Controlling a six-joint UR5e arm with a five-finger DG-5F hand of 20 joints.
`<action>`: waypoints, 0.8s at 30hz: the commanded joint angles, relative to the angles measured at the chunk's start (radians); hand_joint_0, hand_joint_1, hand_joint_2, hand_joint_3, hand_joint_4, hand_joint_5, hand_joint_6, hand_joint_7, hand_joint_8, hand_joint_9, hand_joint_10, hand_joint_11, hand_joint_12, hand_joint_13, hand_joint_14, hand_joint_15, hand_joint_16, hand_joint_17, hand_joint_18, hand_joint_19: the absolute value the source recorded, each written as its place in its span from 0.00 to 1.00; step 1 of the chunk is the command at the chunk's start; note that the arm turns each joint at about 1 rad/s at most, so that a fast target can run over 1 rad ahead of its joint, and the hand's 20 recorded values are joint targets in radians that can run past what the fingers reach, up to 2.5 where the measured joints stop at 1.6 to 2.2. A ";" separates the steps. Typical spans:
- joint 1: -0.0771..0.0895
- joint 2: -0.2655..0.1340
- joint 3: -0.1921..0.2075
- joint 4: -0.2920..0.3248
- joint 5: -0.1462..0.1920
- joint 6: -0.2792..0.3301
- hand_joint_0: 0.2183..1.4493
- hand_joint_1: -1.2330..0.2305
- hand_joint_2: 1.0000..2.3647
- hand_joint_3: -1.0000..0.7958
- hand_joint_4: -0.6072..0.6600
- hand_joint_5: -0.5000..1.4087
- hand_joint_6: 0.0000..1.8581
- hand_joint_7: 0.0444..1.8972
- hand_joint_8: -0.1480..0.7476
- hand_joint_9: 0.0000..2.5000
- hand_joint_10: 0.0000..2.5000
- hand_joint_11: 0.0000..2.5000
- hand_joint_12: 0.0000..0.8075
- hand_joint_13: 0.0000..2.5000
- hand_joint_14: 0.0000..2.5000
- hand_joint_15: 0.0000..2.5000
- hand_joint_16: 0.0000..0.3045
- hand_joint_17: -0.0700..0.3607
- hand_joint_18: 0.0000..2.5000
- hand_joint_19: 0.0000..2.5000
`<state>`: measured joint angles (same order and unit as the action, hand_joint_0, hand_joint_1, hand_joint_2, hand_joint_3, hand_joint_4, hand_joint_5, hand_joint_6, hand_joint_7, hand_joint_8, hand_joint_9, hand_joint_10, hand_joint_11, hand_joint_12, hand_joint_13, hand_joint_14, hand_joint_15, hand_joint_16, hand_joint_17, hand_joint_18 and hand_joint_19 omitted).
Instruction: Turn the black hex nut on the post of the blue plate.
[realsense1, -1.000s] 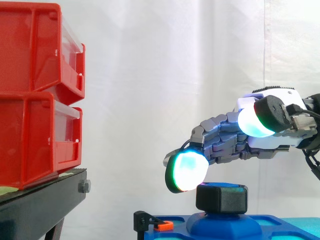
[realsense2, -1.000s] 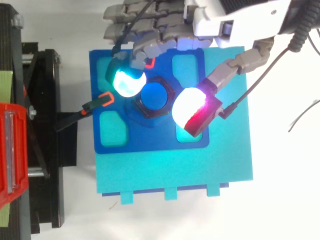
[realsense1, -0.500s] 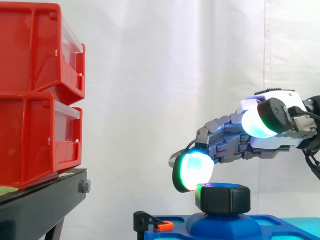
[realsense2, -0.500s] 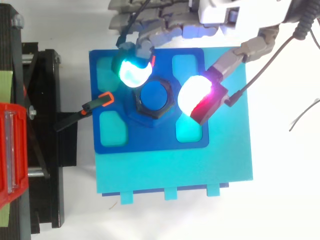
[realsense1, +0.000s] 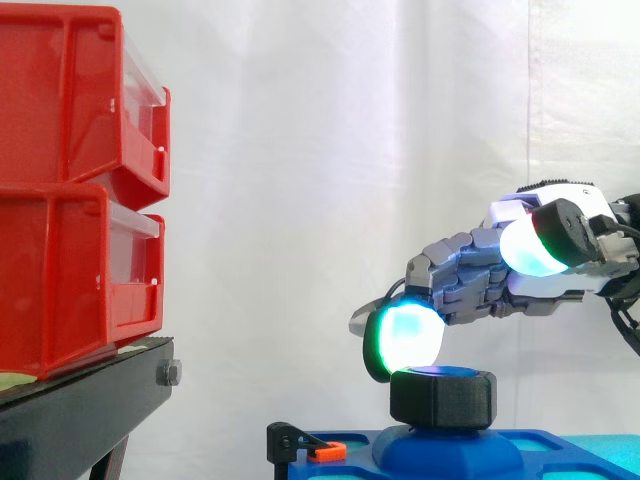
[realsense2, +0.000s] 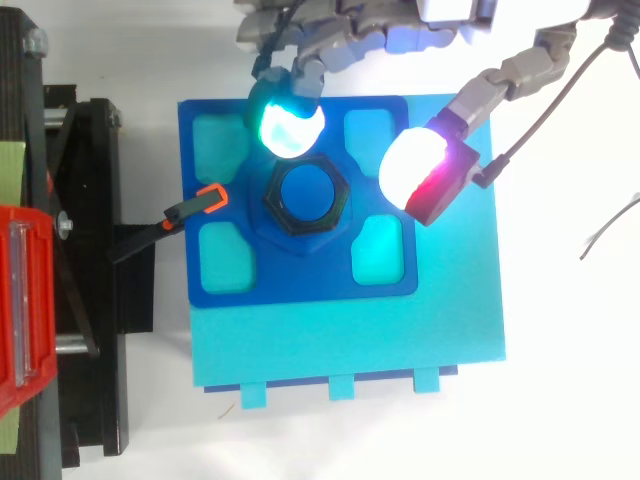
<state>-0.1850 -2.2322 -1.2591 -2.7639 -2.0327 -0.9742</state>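
Robot hand (realsense1: 470, 275) spread | black hex nut (realsense2: 305, 197) matte | blue plate (realsense2: 300, 280) smooth

Concealed and cropped parts, both views
Hand (realsense2: 360, 30): palm cut by top edge, top view. Blue plate (realsense1: 545, 445): lower part below bottom edge, side view. Post (realsense2: 307, 193): shaft hidden inside black hex nut (realsense1: 443, 397). Red bins (realsense1: 70, 190), black stand (realsense1: 80, 410): cropped at left edge. Hand-to-nut contact: cannot tell.

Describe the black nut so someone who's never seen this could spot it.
Right of the stacked red bins lies a blue plate. At its centre rises a round blue post, and the black hex nut rings its top, black and six-sided, unlike the squarish turquoise pockets around it.
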 joint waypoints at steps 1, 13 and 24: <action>-0.002 0.000 0.014 -0.002 -0.006 -0.001 0.24 0.65 0.00 0.28 0.65 0.16 0.27 0.41 0.44 0.11 0.00 0.00 0.43 0.07 0.00 0.01 0.15 0.41 0.03 0.09; 0.010 0.000 0.096 -0.095 -0.001 -0.014 0.24 0.65 0.00 0.28 0.66 0.16 0.27 0.41 0.44 0.11 0.00 0.00 0.43 0.07 0.00 0.01 0.15 0.41 0.03 0.09; 0.076 -0.001 0.113 -0.111 0.103 -0.027 0.24 0.65 0.00 0.28 0.65 0.15 0.27 0.39 0.44 0.11 0.00 0.00 0.43 0.07 0.00 0.00 0.15 0.41 0.03 0.09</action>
<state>-0.1298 -2.2330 -1.1465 -2.8723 -1.9641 -1.0002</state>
